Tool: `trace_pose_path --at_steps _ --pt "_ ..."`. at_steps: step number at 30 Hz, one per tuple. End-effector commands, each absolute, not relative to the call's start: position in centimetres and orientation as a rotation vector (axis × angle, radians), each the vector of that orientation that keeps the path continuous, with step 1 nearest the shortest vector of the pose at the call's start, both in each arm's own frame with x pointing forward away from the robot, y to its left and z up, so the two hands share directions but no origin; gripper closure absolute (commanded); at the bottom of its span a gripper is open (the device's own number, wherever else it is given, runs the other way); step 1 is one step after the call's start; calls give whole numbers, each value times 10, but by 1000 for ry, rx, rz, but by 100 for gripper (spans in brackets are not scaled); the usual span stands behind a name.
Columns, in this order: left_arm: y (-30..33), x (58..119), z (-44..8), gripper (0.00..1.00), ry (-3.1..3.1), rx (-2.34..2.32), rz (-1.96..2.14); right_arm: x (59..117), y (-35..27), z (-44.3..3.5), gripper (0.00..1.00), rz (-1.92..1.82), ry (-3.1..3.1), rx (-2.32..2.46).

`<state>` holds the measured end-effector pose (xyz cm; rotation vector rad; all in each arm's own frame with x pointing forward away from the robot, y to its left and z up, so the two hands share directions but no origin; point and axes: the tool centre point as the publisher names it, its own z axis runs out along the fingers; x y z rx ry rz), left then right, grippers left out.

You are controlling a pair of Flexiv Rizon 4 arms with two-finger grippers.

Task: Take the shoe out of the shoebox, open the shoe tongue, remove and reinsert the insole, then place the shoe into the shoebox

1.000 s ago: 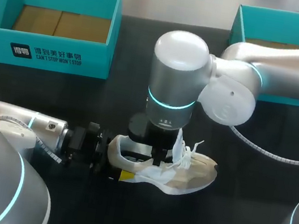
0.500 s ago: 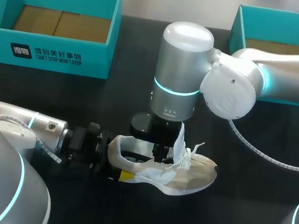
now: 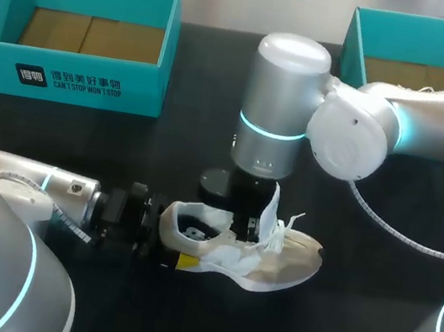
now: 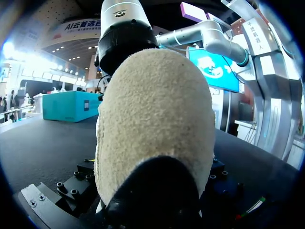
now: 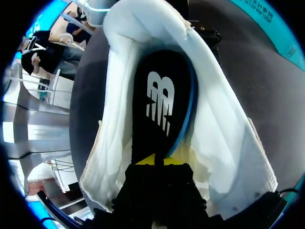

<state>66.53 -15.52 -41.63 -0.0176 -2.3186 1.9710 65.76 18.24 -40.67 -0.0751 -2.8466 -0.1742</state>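
A white and beige shoe (image 3: 278, 265) lies on the black table, toe to the right, its tongue (image 3: 269, 212) standing up. My left gripper (image 3: 183, 238) straddles the heel, one yellow tip (image 3: 187, 260) against the near side. In the left wrist view the fuzzy heel (image 4: 152, 119) fills the space ahead of it. My right gripper (image 3: 248, 226) points straight down into the shoe's mouth. In the right wrist view its fingers (image 5: 155, 163) are pressed together on the end of the black insole (image 5: 162, 100), whose blue edge shows inside the white collar (image 5: 219, 143).
A teal shoebox (image 3: 66, 80) stands at the back left and a second one (image 3: 359, 35) at the back right, behind my right arm. A grey cable (image 3: 383, 223) hangs from that arm over the table to the right of the shoe.
My right arm has shifted to the right and a little up over the shoe, and its fingers have closed on the insole. The left arm and the shoe have stayed put.
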Motion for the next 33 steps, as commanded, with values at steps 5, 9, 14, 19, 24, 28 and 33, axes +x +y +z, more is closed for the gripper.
trace_pose_path --at_steps 5,9,14,19,24,28,33 --pt "-154 667 -419 100 -2322 -10 1974 637 159 -386 100 -427 -2868 -9" --pt "-154 667 -419 100 -2322 -10 1974 639 155 -379 100 -502 -2863 34" --pt "-154 667 -419 100 -2322 -10 1974 644 155 -373 100 -641 -2832 168" --pt "-154 667 -419 100 -2322 -10 1974 652 156 -368 100 -666 -2815 250" --pt "-154 667 -419 100 -2322 -10 1974 661 163 -361 100 -664 -2800 342" --pt "-154 667 -419 100 -2322 -10 1974 666 174 -354 100 -657 -2792 428" --pt "-154 667 -419 100 -2322 -10 1974 671 188 -341 100 -646 -2791 526"
